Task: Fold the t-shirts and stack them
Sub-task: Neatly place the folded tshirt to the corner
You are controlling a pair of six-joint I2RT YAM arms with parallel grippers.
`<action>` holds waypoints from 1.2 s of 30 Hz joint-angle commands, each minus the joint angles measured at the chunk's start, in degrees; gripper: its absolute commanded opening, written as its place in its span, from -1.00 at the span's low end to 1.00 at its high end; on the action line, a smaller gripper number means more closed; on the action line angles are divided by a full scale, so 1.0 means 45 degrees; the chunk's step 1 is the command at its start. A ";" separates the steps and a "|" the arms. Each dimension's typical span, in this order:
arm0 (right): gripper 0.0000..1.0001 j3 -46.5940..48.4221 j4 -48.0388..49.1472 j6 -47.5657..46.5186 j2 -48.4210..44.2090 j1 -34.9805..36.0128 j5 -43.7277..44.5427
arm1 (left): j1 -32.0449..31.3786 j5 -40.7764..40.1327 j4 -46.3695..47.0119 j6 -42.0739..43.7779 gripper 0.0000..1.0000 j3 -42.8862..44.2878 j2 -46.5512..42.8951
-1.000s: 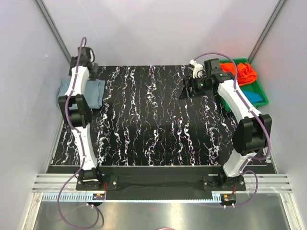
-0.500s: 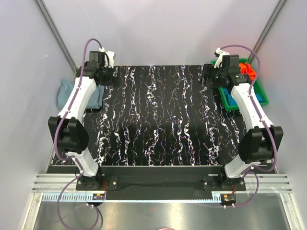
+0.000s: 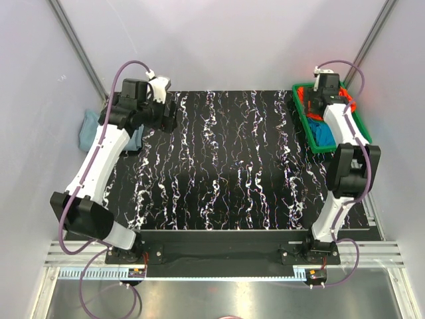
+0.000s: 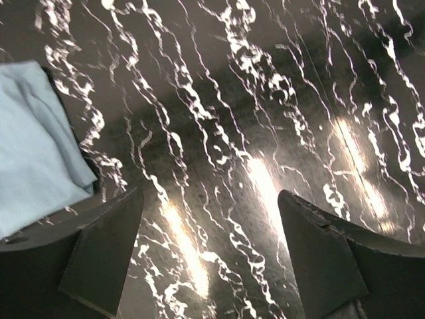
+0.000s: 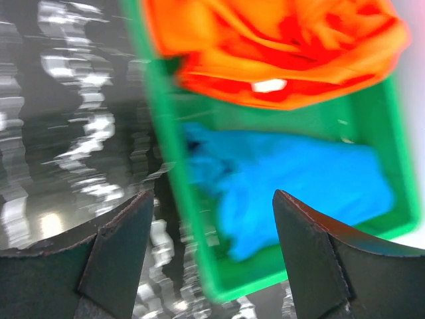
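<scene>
Orange t-shirt (image 5: 279,53) bunched in the tray (image 5: 159,133) — we should pinch one edge with our spread, empty right fingers (image 5: 113,266) — left fingers (image 4: 99,259) gape empty too.

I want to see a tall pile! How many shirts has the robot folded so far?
One looks done: the grey-blue t-shirt lies folded at the table's left edge. Nothing is held: the left gripper is open over bare table, and the right gripper hangs open over the green tray. Left to do: the orange t-shirt and the teal-blue t-shirt lie crumpled in that tray.
</scene>
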 commanded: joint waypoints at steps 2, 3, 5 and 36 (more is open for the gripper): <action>0.59 0.1159 -0.0023 -0.1412 0.1415 -0.0980 0.0878 | 0.0069 0.1042 0.0201 0.0106 0.80 -0.0524 0.0263; 0.59 0.1237 0.0093 -0.1491 0.1633 -0.1138 0.0917 | 0.0069 0.1141 0.0337 0.0028 0.80 -0.0622 0.0322; 0.59 0.1394 0.0074 -0.1433 0.2178 -0.1663 0.0414 | 0.0069 0.1356 0.0513 -0.0089 0.80 -0.0972 0.0439; 0.99 0.1103 -0.1312 0.2415 -0.0004 -0.1803 -0.0410 | -0.0048 -0.0147 0.0416 0.1082 0.86 0.0431 0.1611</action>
